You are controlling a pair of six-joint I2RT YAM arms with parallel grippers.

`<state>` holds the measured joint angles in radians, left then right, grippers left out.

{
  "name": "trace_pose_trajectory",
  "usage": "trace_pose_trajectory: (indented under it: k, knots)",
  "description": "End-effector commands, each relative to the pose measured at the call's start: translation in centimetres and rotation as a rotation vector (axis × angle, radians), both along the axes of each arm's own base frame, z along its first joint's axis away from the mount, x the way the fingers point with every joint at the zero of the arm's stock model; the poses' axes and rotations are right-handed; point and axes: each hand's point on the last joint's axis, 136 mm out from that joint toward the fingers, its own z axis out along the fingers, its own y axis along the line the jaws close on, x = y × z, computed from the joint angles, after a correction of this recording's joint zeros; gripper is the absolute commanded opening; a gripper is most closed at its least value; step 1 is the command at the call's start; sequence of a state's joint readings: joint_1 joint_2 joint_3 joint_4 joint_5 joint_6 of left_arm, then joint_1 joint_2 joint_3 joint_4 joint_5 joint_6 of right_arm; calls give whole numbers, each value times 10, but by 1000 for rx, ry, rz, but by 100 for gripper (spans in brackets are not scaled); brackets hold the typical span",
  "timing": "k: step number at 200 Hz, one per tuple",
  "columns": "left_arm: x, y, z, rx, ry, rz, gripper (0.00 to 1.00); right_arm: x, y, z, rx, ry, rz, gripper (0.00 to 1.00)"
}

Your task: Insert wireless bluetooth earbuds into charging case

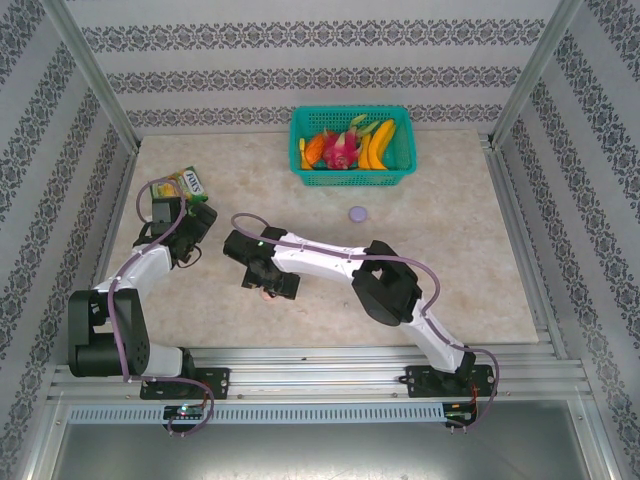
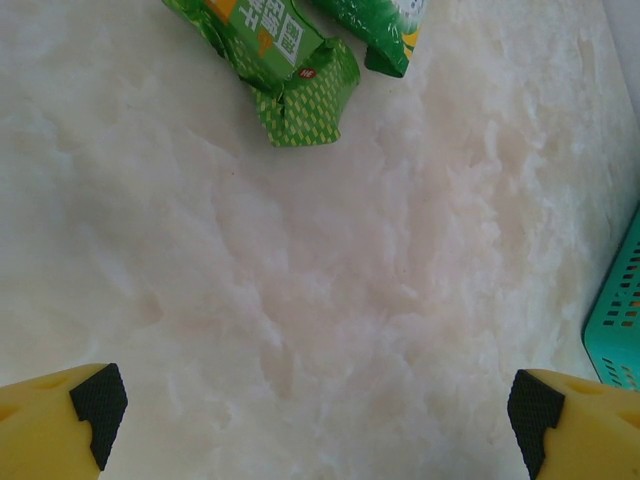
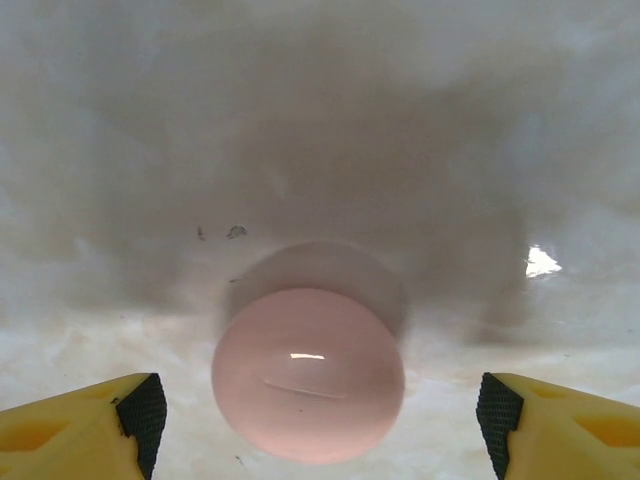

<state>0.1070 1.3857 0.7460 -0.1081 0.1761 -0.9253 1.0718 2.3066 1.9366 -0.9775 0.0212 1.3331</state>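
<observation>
Our right hand (image 3: 318, 415) hangs spread around the pink case (image 3: 308, 375), poised to grip; our left hand (image 2: 315, 410) hovers spread, idle.

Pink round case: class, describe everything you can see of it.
The pink round case is a smooth, glossy, pale pink disc with a domed top, a faint seam line and a highlight. It looks shut and lies flat on the marbled table, centred between the open fingers of the right gripper, neither touching it.
</observation>
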Motion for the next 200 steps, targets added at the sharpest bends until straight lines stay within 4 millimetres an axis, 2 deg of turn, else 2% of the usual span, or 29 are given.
trace_pose_trajectory:
  k: [1, 88, 123, 162, 200]
  knots:
    - [6, 5, 9, -14, -52, 14, 100, -8, 4, -6, -21, 30, 12, 82]
    - [5, 3, -4, -41, -44, 19, 100, -7, 1, -20, -55, 38, 40, 71]
    - [6, 2, -2, -42, -50, 14, 100, -7, -3, -23, -78, 33, 62, 65]
    - [9, 0, 1, -48, -63, -2, 100, -2, -9, -15, -93, -8, 92, 58]
    - [25, -21, 8, -119, -93, -116, 100, 3, -22, -5, -86, -66, 112, 50]
